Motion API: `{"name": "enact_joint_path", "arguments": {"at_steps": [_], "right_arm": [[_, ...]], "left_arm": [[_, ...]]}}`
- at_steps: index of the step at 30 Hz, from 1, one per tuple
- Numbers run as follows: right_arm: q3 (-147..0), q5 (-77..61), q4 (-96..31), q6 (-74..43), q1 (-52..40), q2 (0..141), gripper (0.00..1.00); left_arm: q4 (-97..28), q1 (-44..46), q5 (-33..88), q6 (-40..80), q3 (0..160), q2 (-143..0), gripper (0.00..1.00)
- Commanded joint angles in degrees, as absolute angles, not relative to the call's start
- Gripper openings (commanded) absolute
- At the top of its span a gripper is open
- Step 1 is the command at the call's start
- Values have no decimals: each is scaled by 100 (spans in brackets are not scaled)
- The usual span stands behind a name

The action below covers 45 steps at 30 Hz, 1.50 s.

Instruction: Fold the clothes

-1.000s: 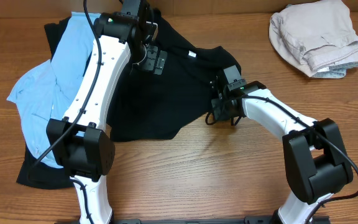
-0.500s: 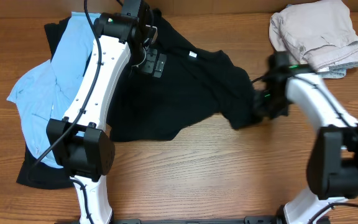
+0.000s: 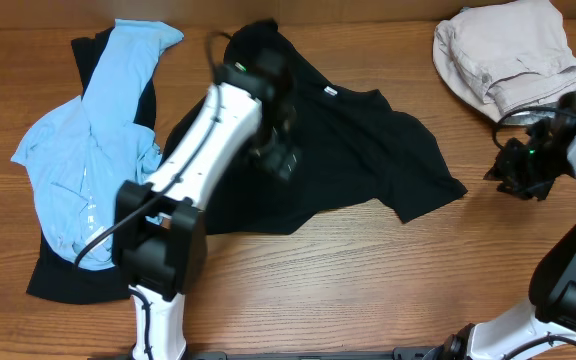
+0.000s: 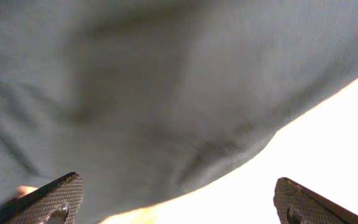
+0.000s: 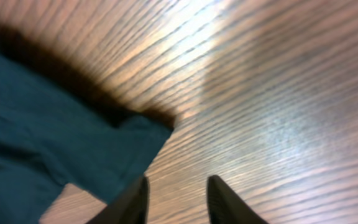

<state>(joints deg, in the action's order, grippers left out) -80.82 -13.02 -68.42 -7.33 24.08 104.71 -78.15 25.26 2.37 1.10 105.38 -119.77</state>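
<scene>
A large black shirt (image 3: 358, 150) lies spread across the middle of the table, its small white tag (image 3: 329, 92) near the collar at the back. My left gripper (image 3: 282, 158) hovers over the shirt's middle, wide open, and the left wrist view is filled with its dark fabric (image 4: 135, 87). My right gripper (image 3: 500, 175) is to the right of the shirt's sleeve corner (image 3: 456, 187), above bare wood. It is open, with nothing between its fingers (image 5: 132, 202). The sleeve corner (image 5: 73, 143) lies just ahead and to the left in the right wrist view.
A light blue shirt (image 3: 88, 150) lies crumpled at the left, on top of another black garment (image 3: 63, 270). A beige garment (image 3: 508, 55) is bunched at the back right. Wooden table (image 3: 368, 280) shows in front of the shirt.
My right gripper dragged the black shirt's sleeve to the right, let it go and moved further right. My left arm swung from the collar to the shirt's middle.
</scene>
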Motion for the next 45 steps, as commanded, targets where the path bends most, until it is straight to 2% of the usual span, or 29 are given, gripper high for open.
{"name": "enact_joint_path", "arguments": {"at_steps": [1,8,14,22,27,34,43,45], "right_arm": [[-8409,-1900,-6914,-548,2488,10243,44],[-8429,-1916,-6842,-550,2145,10092,49],[-8429,-1911,-6722,-554,1767,10095,53],[-8429,-1872,-6711,-554,1533,10095,54],[-8429,-1675,-6713,-556,1385,10095,55],[-8429,-1658,-6744,-558,1350,10095,55],[-8429,-1658,-6810,-558,1350,10095,56],[-8429,-1660,-6799,-556,1352,10095,63]], "left_arm": [[-7695,2812,97,316,9817,-11843,100],[-6997,2856,91,425,9179,-11843,100],[-5448,2847,-314,320,8521,-11845,100],[-4233,2770,-552,281,8132,-11915,100],[-3754,2735,-423,-213,8141,-12237,100],[-3844,2829,-661,-1085,8621,-12748,98],[-4101,3323,-764,-1380,10116,-13141,96],[-4016,3505,-764,-1422,10250,-13187,96]]}}
